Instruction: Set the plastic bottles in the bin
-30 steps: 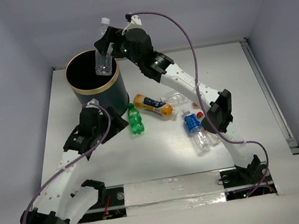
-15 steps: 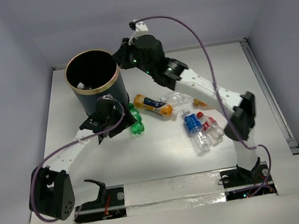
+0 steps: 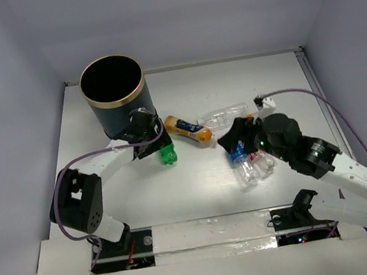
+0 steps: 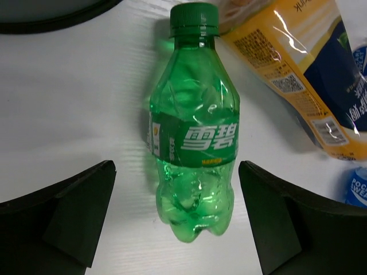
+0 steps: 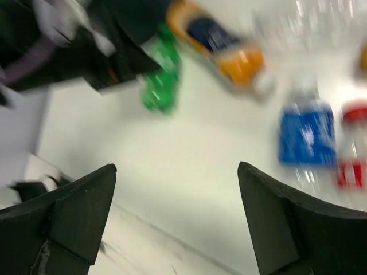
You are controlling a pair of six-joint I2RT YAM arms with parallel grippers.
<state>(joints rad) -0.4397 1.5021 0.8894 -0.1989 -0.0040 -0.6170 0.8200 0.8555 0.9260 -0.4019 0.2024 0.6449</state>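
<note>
Top external view: a white table (image 3: 199, 197) carries the dark bin (image 3: 113, 120) with its gold rim at the far left corner. The bin stands upright, and its inside is too dark to see into.

The left arm (image 3: 98, 167) reaches toward the foot of the bin. The right arm (image 3: 311, 156) bends in over the bottles at the table's middle right.

All the bottles in view lie on the table, outside the bin. An orange-filled bottle (image 3: 188, 128) with a blue label lies near the bin, and a clear bottle (image 3: 225, 114) lies just beyond it. A blue-labelled bottle (image 3: 241, 160) and a red-labelled bottle (image 3: 261, 160) lie side by side, partly under the right arm. The green bottle (image 4: 192, 154) lies just beside the orange-filled one, with its cap toward the bin.

The left gripper (image 4: 180, 215) hangs over the green bottle, its fingers spread to either side and not touching it. The right gripper (image 5: 178, 223) shows spread fingers with nothing between them, though that wrist view is blurred.
</note>
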